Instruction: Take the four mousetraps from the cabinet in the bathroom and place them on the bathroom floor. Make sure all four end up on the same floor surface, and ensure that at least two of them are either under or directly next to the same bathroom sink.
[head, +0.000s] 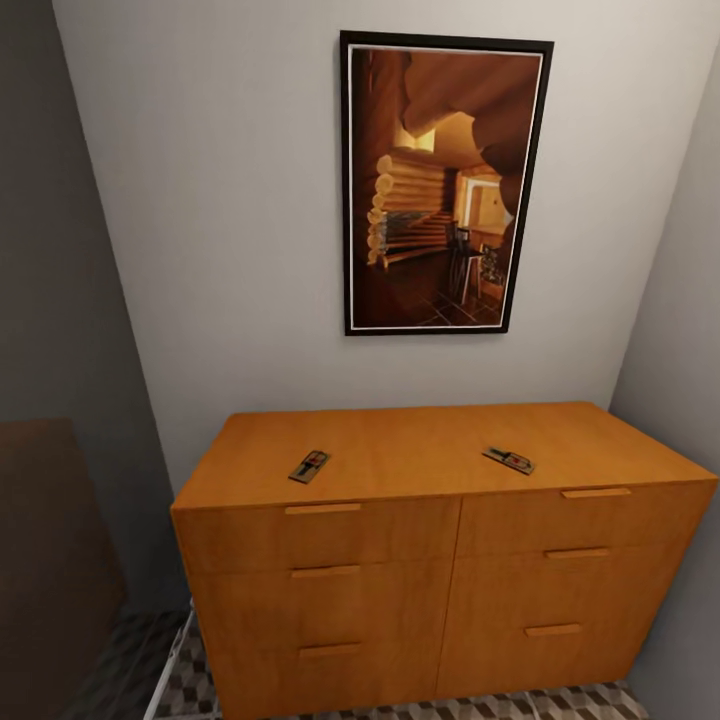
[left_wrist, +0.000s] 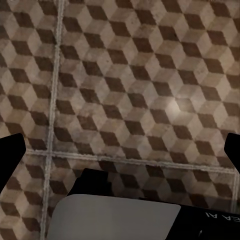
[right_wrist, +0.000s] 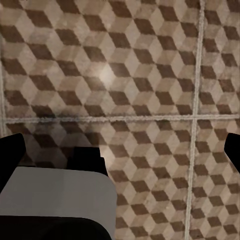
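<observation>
Two mousetraps, one and another, lie on cabinet top. Bathroom floor bare below arms. Both jaws wide apart, holding nothing. No trap placed yet, I think.

**Left wrist camera looks down on patterned tiles**

The bathroom floor spreads out in brown, beige and white cubes, crossed by pale grout lines. The left gripper hangs above it, its dark fingertips set wide apart, nothing between them.
</observation>
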